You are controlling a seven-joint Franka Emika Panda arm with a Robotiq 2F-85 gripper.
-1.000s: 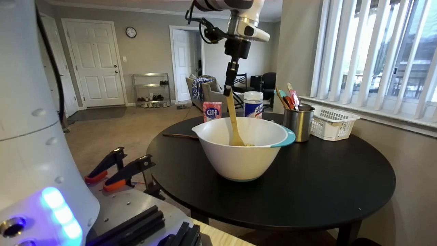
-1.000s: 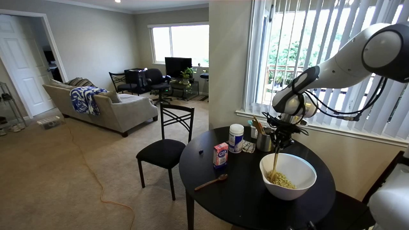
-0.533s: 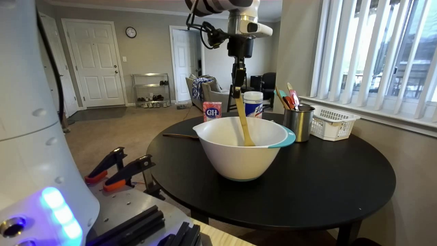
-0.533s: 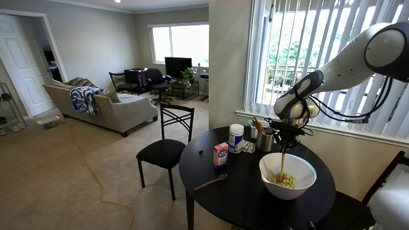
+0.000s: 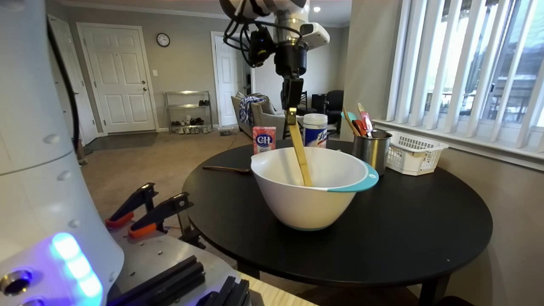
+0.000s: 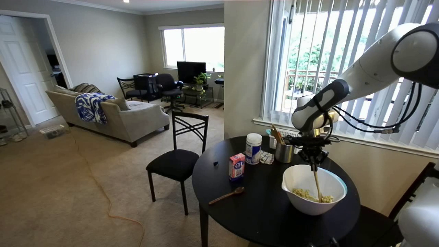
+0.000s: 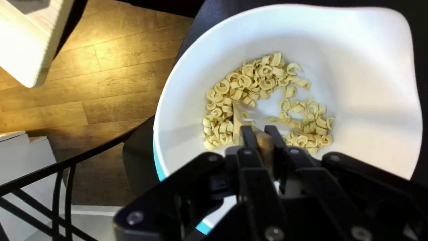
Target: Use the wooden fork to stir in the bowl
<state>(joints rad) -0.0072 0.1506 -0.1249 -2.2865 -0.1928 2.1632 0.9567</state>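
The white bowl (image 5: 306,210) with a turquoise handle stands upright on the black table; it also shows in an exterior view (image 6: 305,206) and the wrist view (image 7: 374,67). Curled pasta (image 7: 247,80) lies in two heaps with a bare strip of bowl floor between. My gripper (image 5: 291,115) is above the bowl, shut on the top of the wooden fork (image 5: 301,153). In the wrist view, the handle top sits between the fingertips (image 7: 260,132). The fork slants down into the pasta in an exterior view (image 6: 317,183). Its lower end is hidden, so tines cannot be seen.
On the round table (image 5: 403,238) stand a pink sugar box (image 6: 237,167), a wipes canister (image 6: 253,149), a metal utensil pot (image 5: 372,153) and a white basket (image 5: 414,155). A dark wooden spoon (image 6: 226,195) lies beside the bowl. A chair (image 6: 176,163) stands by the table.
The fork has swept across the bowl, and its lean has changed in an exterior view. The pasta is now parted. The bowl has slid slightly right in both exterior views. The wrist has turned.
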